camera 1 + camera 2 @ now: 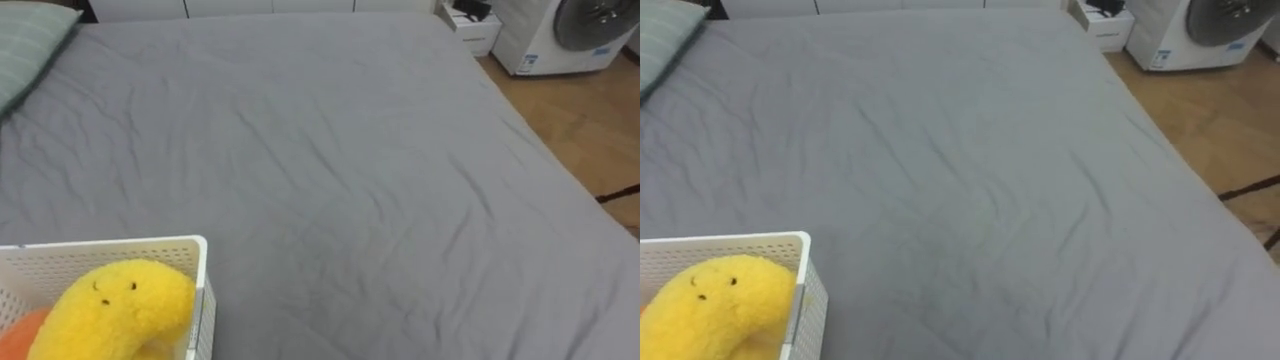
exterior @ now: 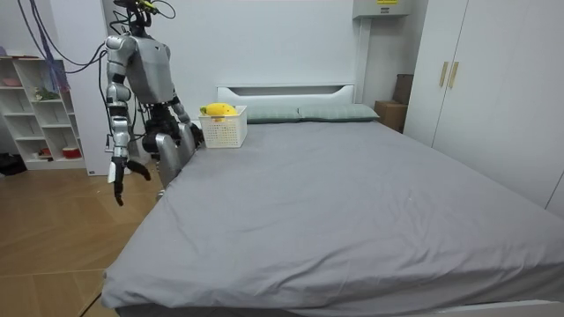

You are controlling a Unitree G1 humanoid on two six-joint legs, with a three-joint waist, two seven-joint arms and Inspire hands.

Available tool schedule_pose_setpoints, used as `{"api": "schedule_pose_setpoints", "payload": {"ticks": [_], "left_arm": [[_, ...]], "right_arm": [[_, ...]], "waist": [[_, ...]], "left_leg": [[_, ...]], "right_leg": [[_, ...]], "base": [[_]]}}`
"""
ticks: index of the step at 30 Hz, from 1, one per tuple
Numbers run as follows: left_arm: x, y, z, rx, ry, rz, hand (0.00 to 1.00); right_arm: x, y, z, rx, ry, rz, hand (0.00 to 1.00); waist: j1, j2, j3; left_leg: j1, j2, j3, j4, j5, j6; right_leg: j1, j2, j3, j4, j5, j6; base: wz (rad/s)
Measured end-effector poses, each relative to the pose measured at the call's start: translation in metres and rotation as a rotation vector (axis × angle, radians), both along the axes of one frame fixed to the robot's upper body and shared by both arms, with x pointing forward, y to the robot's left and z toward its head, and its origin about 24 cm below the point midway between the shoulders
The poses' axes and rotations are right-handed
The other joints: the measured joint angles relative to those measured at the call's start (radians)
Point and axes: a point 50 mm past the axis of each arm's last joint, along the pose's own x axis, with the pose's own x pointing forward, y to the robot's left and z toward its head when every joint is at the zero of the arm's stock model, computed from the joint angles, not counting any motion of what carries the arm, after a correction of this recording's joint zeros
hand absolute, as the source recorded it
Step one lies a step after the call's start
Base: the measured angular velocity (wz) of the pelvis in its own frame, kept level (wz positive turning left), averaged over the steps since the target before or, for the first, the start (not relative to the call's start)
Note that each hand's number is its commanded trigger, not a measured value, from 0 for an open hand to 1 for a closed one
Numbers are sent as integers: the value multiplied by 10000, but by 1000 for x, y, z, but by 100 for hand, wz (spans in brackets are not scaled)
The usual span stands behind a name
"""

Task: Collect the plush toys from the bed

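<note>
Yellow plush toy (image 1: 115,305) sits in the white basket (image 1: 120,243), parked on the grey bed (image 1: 350,180), likely as the toy bin. Right hand (image 2: 119,170) hangs well clear of the basket, loosely spread and empty. Left hand (image 2: 192,134) is beside the basket, and I cannot tell its grip.

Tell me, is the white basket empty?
Not empty: a yellow plush toy fills the basket, poking above its rim, an orange thing beside it.
</note>
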Motion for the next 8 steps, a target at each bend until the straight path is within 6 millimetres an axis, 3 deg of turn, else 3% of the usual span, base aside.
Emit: {"api": "schedule_pose_setpoints", "payload": {"ticks": [5, 8], "left_arm": [[-3, -2, -1, -5, 556, -681, 0], [0, -5, -2, -50, 772, -1050, 0]], "right_arm": [[1, 12, -5, 988, 1571, 3054, 0], [17, 12, -6, 957, 2108, 4822, 0]], "waist": [[219, 40, -34], [458, 65, -54]], "left_leg": [[91, -7, -4, 1, -1, 3], [103, -14, -43, 18, 0, 6]], "right_leg": [[57, -3, -36, 14, 2, -2], [97, -15, -108, 4, 3, -2]], "base": [[0], [1]]}}
